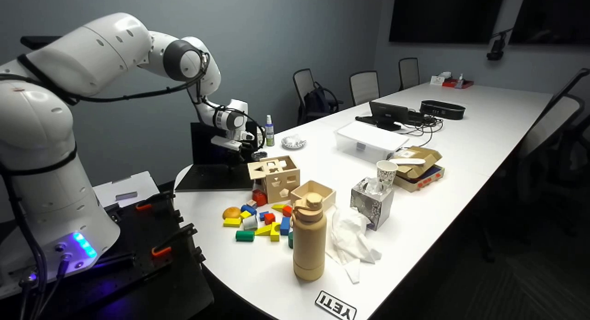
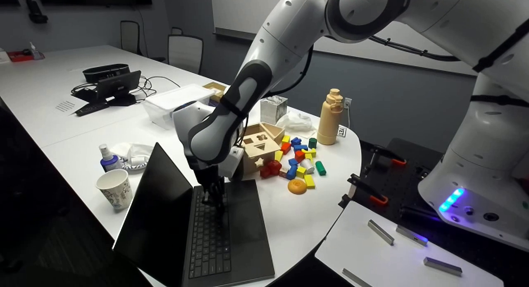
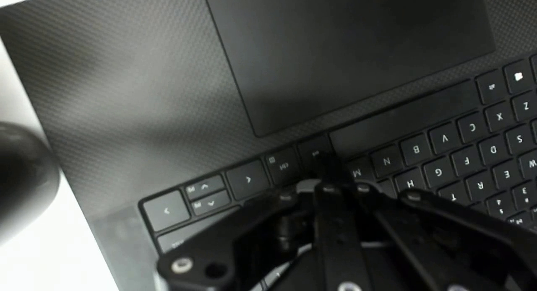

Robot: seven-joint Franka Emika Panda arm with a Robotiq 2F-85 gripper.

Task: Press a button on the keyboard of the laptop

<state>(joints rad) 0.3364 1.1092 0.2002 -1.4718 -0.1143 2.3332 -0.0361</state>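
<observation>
Right now I hold the gripper [image 3: 330, 165] clenched, down at the keyboard [image 3: 437, 172] beside the space bar [image 3: 407, 122], contact unclear, with the laptop [image 2: 244, 225] unfolded at a rounded corner of the bench [image 2: 297, 221].

The white robot arm [image 1: 99, 52] with dark grey joint bands [image 1: 172, 59] arches up from its rounded white base [image 1: 50, 200] (that blue light strip [image 1: 85, 245] glows from where I stand) and drops to a white wrist [image 1: 237, 107], the black two-fingered gripper [image 3: 330, 167] pointing downward, jaws together.
</observation>
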